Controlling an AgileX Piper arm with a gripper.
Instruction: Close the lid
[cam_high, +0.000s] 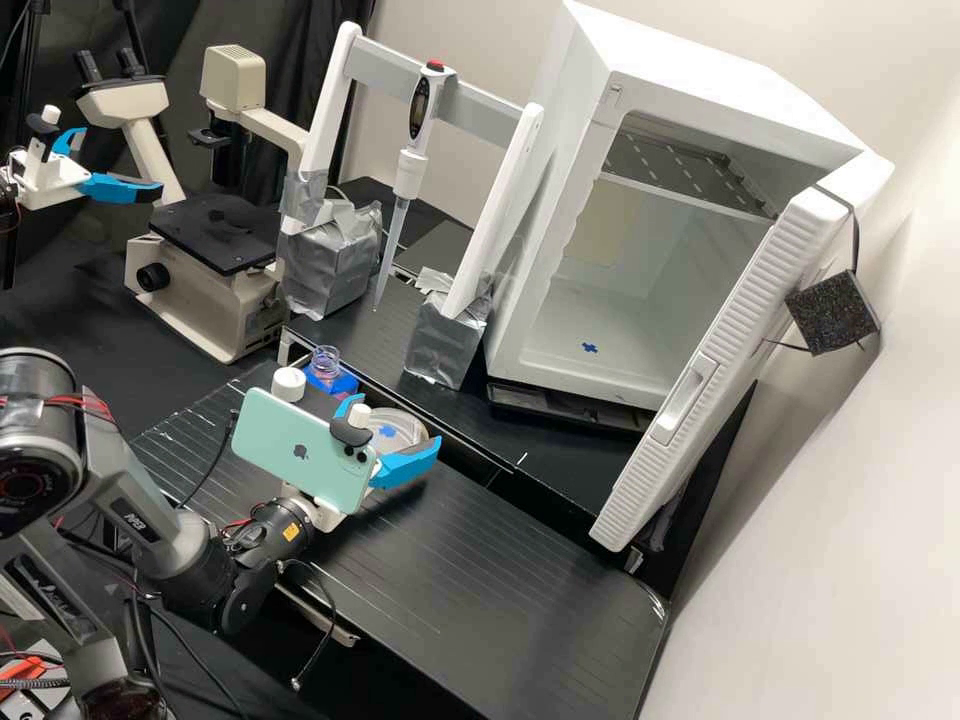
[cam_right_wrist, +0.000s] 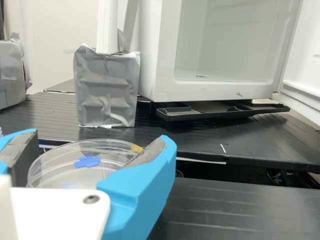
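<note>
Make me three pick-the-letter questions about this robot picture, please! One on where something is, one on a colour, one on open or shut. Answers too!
1. Where is the pipette?
A) On the microscope
B) Hanging in the white stand
C) Lying flat on the bench

2. What colour is the mark on the clear dish?
A) Red
B) Green
C) Blue

3. How is the door of the white cabinet?
A) Wide open
B) Shut tight
C) Taken off

Right letters:
1 B: it hangs from the bar, tip down, between the two white posts.
2 C: the mark looks blue in both views.
3 A: the door is swung out, so you can see the shelf inside.
</note>
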